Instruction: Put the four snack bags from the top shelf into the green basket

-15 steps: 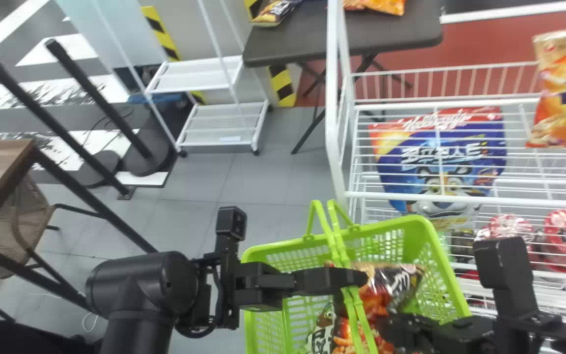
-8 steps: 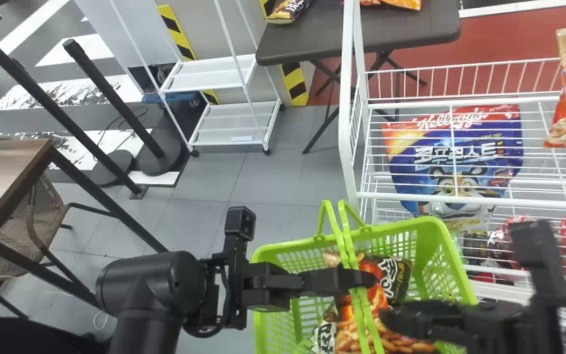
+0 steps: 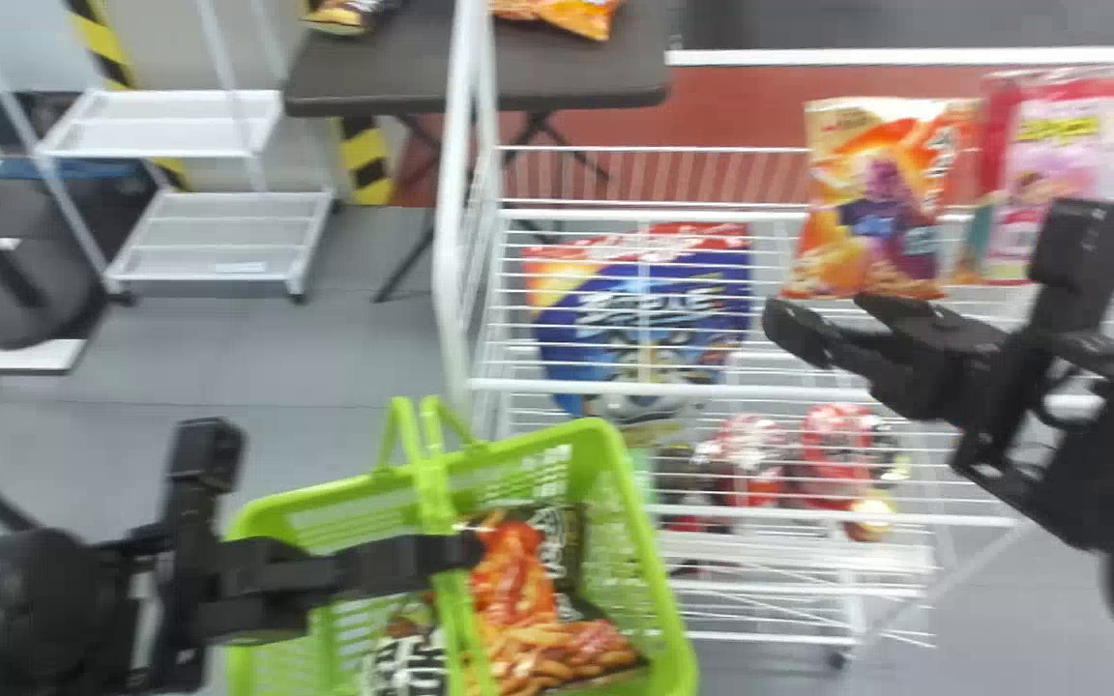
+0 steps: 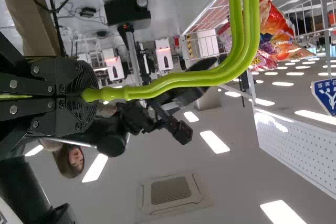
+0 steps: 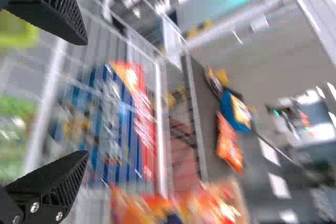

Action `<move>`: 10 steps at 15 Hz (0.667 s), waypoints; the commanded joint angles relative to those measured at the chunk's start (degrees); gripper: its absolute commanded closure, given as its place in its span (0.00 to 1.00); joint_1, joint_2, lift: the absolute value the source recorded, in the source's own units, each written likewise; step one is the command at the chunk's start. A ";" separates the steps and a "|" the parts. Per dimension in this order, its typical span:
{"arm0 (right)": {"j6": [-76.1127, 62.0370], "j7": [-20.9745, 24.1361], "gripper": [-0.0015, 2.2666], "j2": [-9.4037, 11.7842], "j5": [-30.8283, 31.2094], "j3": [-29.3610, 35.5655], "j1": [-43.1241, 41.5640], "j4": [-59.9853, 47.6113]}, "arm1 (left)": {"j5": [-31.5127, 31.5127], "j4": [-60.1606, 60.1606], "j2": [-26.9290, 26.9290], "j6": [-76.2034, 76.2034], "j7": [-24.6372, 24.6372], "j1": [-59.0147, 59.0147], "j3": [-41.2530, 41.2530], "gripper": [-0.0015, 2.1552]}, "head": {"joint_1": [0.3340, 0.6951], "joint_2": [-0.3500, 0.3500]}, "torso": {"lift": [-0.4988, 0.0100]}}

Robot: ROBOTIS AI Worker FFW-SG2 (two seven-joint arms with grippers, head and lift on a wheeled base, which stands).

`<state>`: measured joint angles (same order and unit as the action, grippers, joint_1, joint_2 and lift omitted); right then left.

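Observation:
My left gripper (image 3: 465, 551) is shut on the handles of the green basket (image 3: 615, 474); in the left wrist view, that gripper (image 4: 86, 97) clasps the green handle (image 4: 184, 81). Red-and-black snack bags (image 3: 518, 590) and a bag with white lettering (image 3: 410, 665) lie inside the basket. On the top shelf stand an orange bag (image 3: 866, 203) and, right of it, a pink bag (image 3: 1060, 174). Just in front of the orange bag's lower edge is my right gripper (image 3: 820, 314). Seen from its wrist, the right gripper (image 5: 81, 100) has its fingers wide apart, nothing between them.
The white wire rack (image 3: 596, 391) rises behind and right of the basket, with a blue cereal bag (image 3: 644, 309) and red packages (image 3: 833, 449) on lower levels. A dark table (image 3: 557, 82) and a white cart (image 3: 219, 237) are farther back.
The right gripper has left the basket and moved up and right to the top shelf. The head view has swung right, bringing the pink bag into sight. The left gripper keeps hold of the handles.

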<state>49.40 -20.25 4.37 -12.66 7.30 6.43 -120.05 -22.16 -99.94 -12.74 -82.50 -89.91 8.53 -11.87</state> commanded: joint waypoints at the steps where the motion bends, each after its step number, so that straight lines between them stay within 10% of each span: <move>1: -4.62 1.18 0.03 0.03 4.67 0.61 -6.17 8.52 | -0.34 0.01 0.00 -0.08 -0.66 0.09 0.00 1.00 | 1.00 0.38 | 0.98; 10: -19.38 9.27 0.05 -0.06 16.44 -0.79 -25.95 43.23 | -0.34 0.01 -0.09 0.10 -0.66 0.26 -0.35 1.00 | 1.00 0.23 | 0.98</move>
<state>30.13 -10.91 4.30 3.04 6.70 -17.03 -81.20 -22.50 -99.88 -12.83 -82.40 -89.91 8.95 -12.53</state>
